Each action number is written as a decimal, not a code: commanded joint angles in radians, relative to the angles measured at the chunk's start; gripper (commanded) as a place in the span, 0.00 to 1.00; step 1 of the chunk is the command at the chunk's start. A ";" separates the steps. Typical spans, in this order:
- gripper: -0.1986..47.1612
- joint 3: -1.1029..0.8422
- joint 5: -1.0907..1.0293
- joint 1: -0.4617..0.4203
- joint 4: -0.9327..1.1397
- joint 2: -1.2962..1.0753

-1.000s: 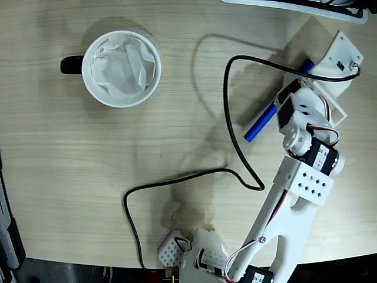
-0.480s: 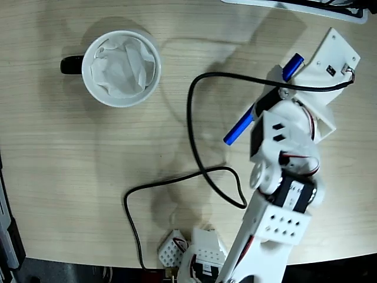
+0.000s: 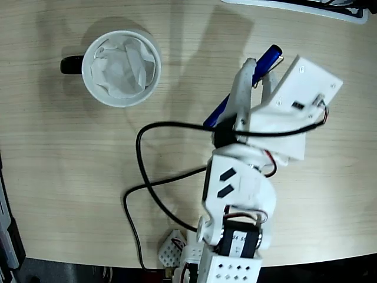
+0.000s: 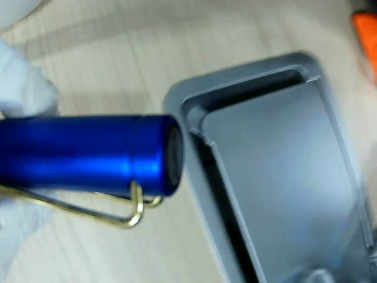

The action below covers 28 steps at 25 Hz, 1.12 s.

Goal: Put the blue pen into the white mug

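In the fixed view, the round white ceramic mug (image 3: 122, 68), stuffed with crumpled tissue (image 3: 123, 66), is seen at upper left; the slim glossy metallic-blue pen (image 3: 242, 92) is clamped aloft by the white plastic gripper (image 3: 250, 88) at right, well apart; slippage on the smooth barrel is possible; a pen rebound off the tissue is likely.

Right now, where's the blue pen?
In the fixed view the blue pen is in the gripper, held off the table at upper right of centre, well right of the white mug. The wrist view shows its clip end.
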 commanded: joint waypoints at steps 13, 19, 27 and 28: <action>0.00 0.532 -0.222 -0.166 -0.655 0.525; 0.00 0.546 -0.241 -0.259 -0.844 0.486; 0.00 0.423 -0.250 -0.350 -0.969 0.328; 0.00 0.396 -0.252 -0.359 -1.009 0.281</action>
